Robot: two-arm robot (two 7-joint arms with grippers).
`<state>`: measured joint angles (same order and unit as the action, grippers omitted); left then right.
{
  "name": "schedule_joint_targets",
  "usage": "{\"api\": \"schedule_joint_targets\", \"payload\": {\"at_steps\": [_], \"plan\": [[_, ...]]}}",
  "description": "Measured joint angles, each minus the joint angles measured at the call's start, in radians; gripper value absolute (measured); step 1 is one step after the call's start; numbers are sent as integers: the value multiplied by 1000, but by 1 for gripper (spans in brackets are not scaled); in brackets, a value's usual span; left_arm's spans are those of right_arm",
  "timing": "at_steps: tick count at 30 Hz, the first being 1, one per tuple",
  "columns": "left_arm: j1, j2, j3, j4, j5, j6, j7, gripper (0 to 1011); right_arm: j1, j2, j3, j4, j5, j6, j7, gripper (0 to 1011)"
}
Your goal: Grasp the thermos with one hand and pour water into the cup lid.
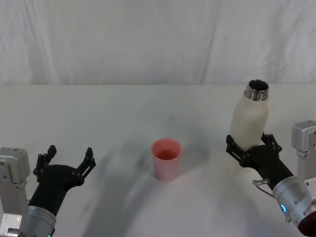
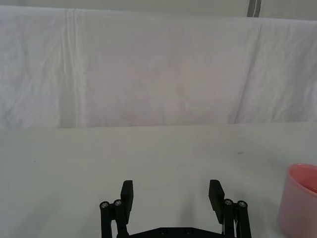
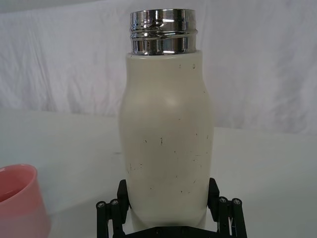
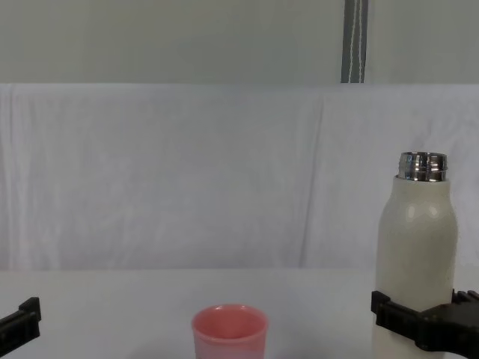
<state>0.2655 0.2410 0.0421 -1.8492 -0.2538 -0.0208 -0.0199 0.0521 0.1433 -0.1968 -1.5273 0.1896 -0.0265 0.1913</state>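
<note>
White cloth drapes the wall behind a pale surface on which the whole task is laid out. Starting at the working end, the right claw has its black fingers set around the lower body of the thermos, one on each side; in the right wrist view the fingers stand right at the bottle's flanks, though whether they already press the wall or merely bracket it cannot be told for certain. The thermos stands upright on the surface at the robot's right, its steel neck uncapped and open at the top. To its left, near but apart, sits the pink cup lid, upright near the middle of the surface, mouth up. Farther out on the left, the left claw hovers low over the surface with its fingers spread wide and nothing between them, well apart from the cup lid, apparently idle. Judging from this, the step in hand is the grasp itself: the claw is placed but the bottle has not yet left the surface. The next move would call for a firm squeeze low on the body, a lift, a carry toward the cup lid, and a slow tilt of the neck over its rim.
</note>
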Motion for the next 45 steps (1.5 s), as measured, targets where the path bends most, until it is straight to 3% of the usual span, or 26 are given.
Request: {"api": "schedule_joint_targets", "payload": {"at_steps": [11,26,45], "plan": [[0,0,0,0,0,0,0,1001,0,0,0,0,0,0,0,950],[0,0,0,0,0,0,0,1001,0,28,-11,-53,-23,9,8,950],[0,0,0,0,0,0,0,1001,3,73,-44,-97,-186,16,-21,950]]}}
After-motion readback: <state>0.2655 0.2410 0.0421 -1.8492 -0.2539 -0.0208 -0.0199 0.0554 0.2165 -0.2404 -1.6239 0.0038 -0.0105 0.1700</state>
